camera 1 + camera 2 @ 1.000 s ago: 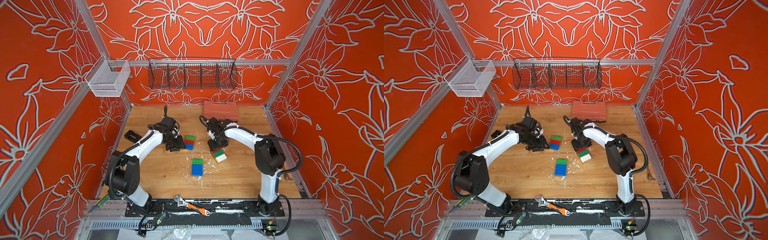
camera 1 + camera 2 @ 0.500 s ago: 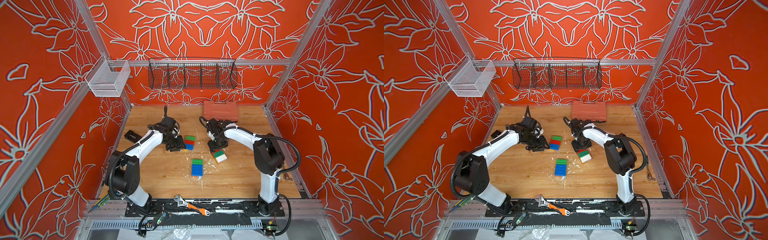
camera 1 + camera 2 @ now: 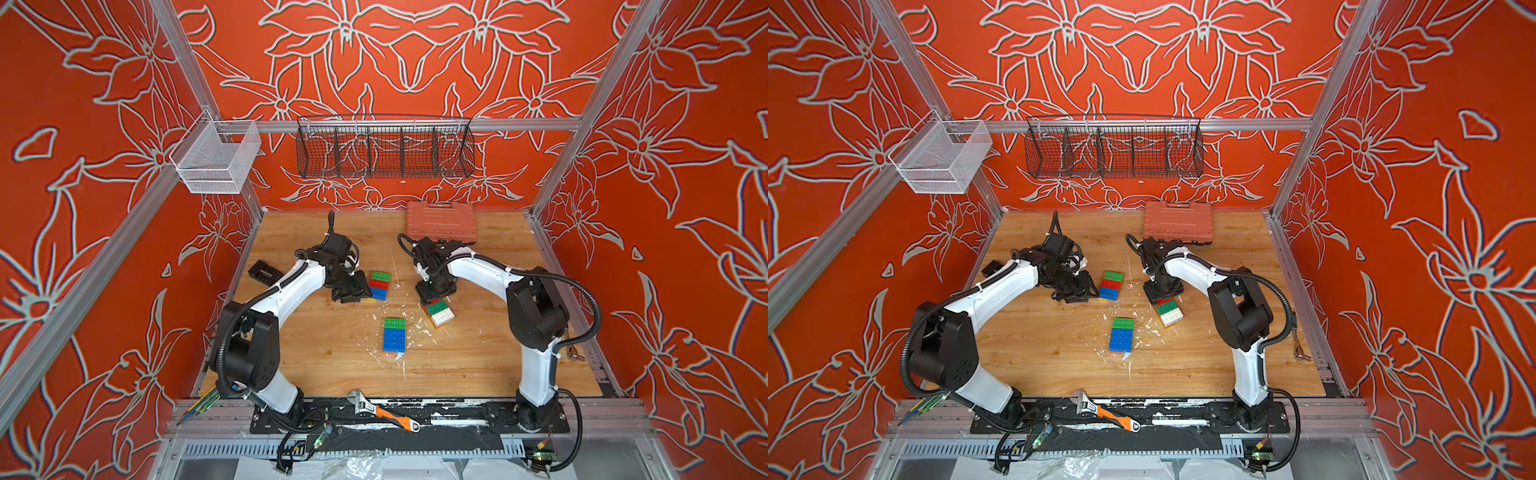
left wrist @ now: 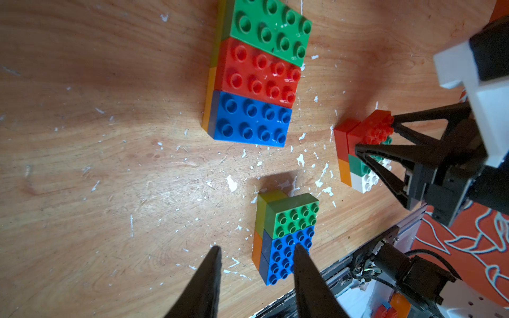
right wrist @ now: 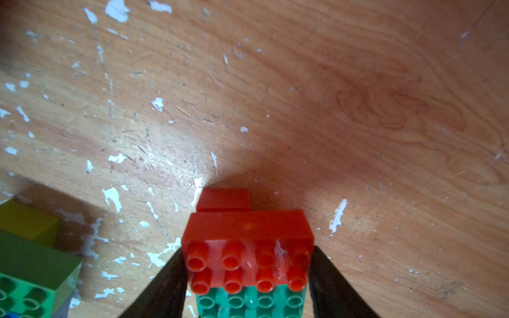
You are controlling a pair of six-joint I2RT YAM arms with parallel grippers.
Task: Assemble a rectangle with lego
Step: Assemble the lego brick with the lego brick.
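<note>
Lego lies in three clusters on the wooden table [image 3: 316, 357], around the centre of both top views. A green-red-blue slab [image 3: 379, 285] sits at the upper left of the group, a green-blue slab [image 3: 394, 335] at lower centre, and a red-green-white stack [image 3: 440, 313] to the right, all apart from one another. The right gripper [image 3: 434, 293] stands over the upper end of the red-green-white stack. In the right wrist view its fingers [image 5: 170, 278] press against both short ends of the red brick [image 5: 248, 225] at that end, grasping it, with a dark green brick [image 5: 248, 302] right beside it. The left gripper [image 3: 356, 293] hangs just left of the green-red-blue slab. In the left wrist view its fingers [image 4: 209, 275] are spread with nothing between them, released. A salmon-pink tool case [image 3: 440, 220] lies at the upper edge of the table, and a small black block [image 3: 263, 272] at its left edge.
</note>
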